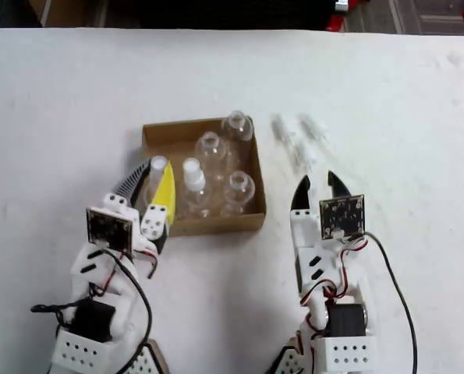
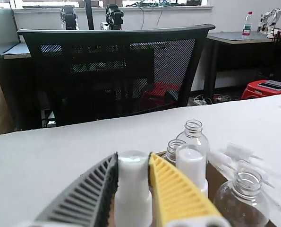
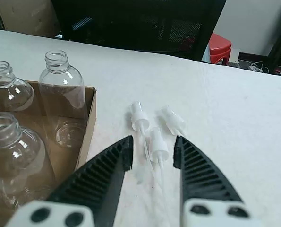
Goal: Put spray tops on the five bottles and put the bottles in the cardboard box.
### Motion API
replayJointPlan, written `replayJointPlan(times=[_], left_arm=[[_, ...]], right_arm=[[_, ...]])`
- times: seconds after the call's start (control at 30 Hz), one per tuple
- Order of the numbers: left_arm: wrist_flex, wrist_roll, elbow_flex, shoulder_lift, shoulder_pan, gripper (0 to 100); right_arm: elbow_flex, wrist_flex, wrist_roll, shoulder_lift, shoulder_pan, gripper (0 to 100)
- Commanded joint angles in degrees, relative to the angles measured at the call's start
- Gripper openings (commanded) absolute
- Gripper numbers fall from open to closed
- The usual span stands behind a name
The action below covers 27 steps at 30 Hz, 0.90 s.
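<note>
The coming move turns on the three loose spray tops (image 1: 300, 148). They lie on the table (image 1: 387, 93) just beyond the right gripper (image 1: 318, 181), straight out from its fingertips. They are well apart from the left gripper (image 1: 157, 167), so the right arm is plainly the nearer. In the right wrist view the nearest top (image 3: 158, 144) lies on its side in line with the gap between the two black fingers. Its long axis seems to run roughly along the reach, head away and tube trailing back. Those fingers stand wide apart and hold nothing.

There are five bottles (image 1: 210, 146), all upright inside the box (image 1: 216, 223). Two wear white tops and three open bottles (image 1: 238, 187) have bare necks, so the three loose tops match what is left to fit.

The left gripper's grey and yellow fingers are closed on the top of one capped bottle (image 2: 132, 189), at the box's corner nearest that arm. The other capped bottle (image 1: 193, 181) stands just beside it.
</note>
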Motion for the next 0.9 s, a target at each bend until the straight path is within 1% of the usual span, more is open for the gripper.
replayJointPlan(times=[0.0, 0.07, 0.23, 0.37, 0.6, 0.7, 0.77, 0.8, 0.87], left_arm=[[-1.2, -0.4, 0.4, 0.0, 0.7, 2], [-1.0, -0.4, 1.0, 0.0, 0.4, 2], [3.2, 0.3, 0.9, 0.0, 0.3, 2], [3.4, 5.9, 0.9, 0.0, 0.3, 2], [3.7, 6.2, 0.7, 0.0, 0.2, 2], [3.7, 6.4, -0.4, 0.0, -1.4, 2], [3.8, 6.5, -1.9, 0.0, -2.8, 5], [4.1, 6.5, -2.6, 0.0, -3.6, 8], [7.3, 6.5, -4.3, 0.0, -4.3, 16]], right_arm=[[0.4, -0.9, 0.7, -0.2, 0.6, 12.7], [0.4, -0.9, 0.7, -0.2, 0.6, 12.7], [0.4, -0.9, 0.7, -0.2, 0.6, 12.7], [0.4, -0.9, 0.7, -0.2, 0.6, 12.7], [0.4, -0.9, 0.7, -0.2, 0.6, 12.7], [0.4, -0.9, 0.7, -0.2, 0.6, 12.7], [0.4, -0.9, 0.7, -0.2, 0.6, 12.7], [0.4, -0.9, 0.7, -0.2, 0.6, 12.7], [0.4, -0.9, 0.7, -0.2, 0.6, 12.7]])
